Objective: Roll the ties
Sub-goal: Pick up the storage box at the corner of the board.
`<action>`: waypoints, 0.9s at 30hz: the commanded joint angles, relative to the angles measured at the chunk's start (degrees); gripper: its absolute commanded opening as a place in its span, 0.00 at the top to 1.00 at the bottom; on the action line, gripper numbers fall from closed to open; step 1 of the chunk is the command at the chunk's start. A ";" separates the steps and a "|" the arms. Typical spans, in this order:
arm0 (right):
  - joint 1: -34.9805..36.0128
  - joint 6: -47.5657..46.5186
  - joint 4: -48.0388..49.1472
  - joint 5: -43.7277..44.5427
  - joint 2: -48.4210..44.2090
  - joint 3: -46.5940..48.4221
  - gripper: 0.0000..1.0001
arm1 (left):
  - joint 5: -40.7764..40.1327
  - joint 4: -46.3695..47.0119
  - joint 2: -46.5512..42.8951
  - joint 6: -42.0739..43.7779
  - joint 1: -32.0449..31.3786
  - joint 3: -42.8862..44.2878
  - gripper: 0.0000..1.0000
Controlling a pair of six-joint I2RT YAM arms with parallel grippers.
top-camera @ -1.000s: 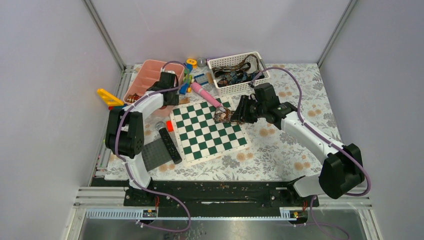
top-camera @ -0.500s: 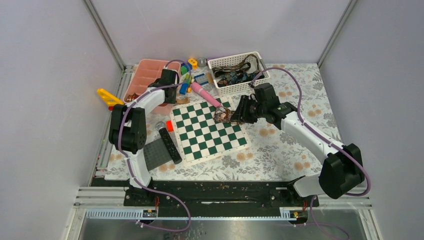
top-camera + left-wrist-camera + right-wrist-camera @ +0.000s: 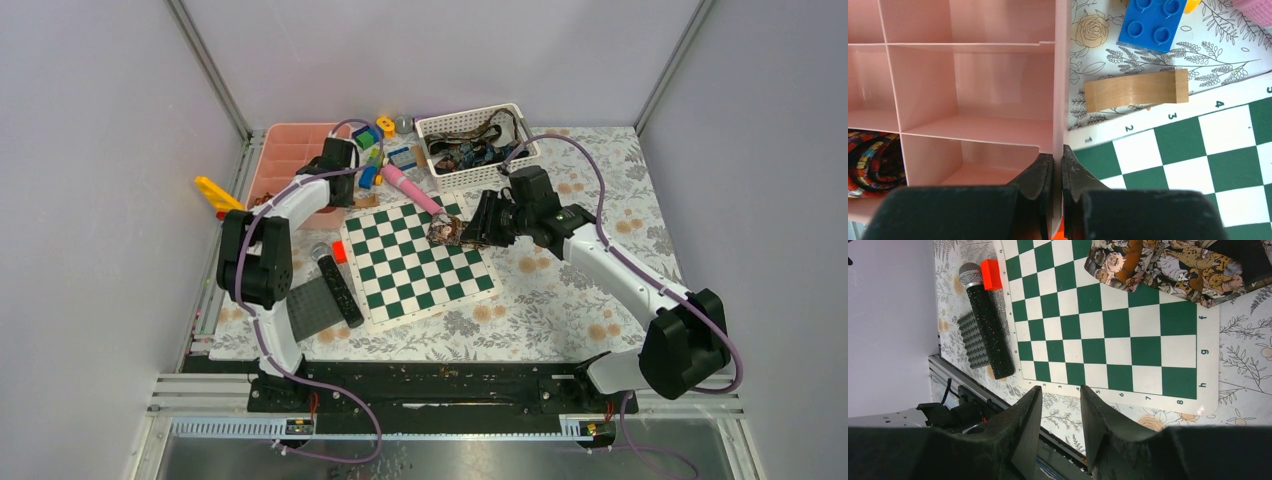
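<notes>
two ties show closest. a crumpled floral brown tie lies on the glossy chessboard, beyond the right claw, whose fingers are spread with nothing between. a striped coiled tie, cut off at the frame edge, sits in a compartment of the smooth pink plastic tray, whose wall the left claw pinches. tangled ties in the white lattice basket are hard to make out.

Left claw at the pink tray; right claw beside a tie on the chessboard.
</notes>
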 commanded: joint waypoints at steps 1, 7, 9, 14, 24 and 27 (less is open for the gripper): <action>0.14 -0.56 -0.62 -0.86 -3.48 1.43 0.58 | -2.54 1.73 -7.81 -0.06 -0.43 -0.06 1.00; -1.26 -1.54 -5.33 0.06 -7.89 5.92 0.58 | -4.99 0.54 -14.40 2.34 -2.33 0.58 1.00; -2.09 -1.70 -6.96 0.79 -9.99 7.55 0.58 | -5.34 -0.44 -16.16 2.88 -3.18 1.07 1.00; -5.28 -2.00 -9.81 2.06 -15.78 10.10 0.57 | -8.01 -3.46 -18.95 4.59 -7.14 2.38 1.00; -9.09 -4.52 -20.36 7.31 -24.33 20.52 0.54 | -8.31 -8.36 -21.93 4.27 -23.35 6.68 1.00; -9.20 -5.50 -23.49 9.55 -26.45 25.05 0.52 | -8.56 -9.17 -21.01 3.77 -30.99 9.28 1.00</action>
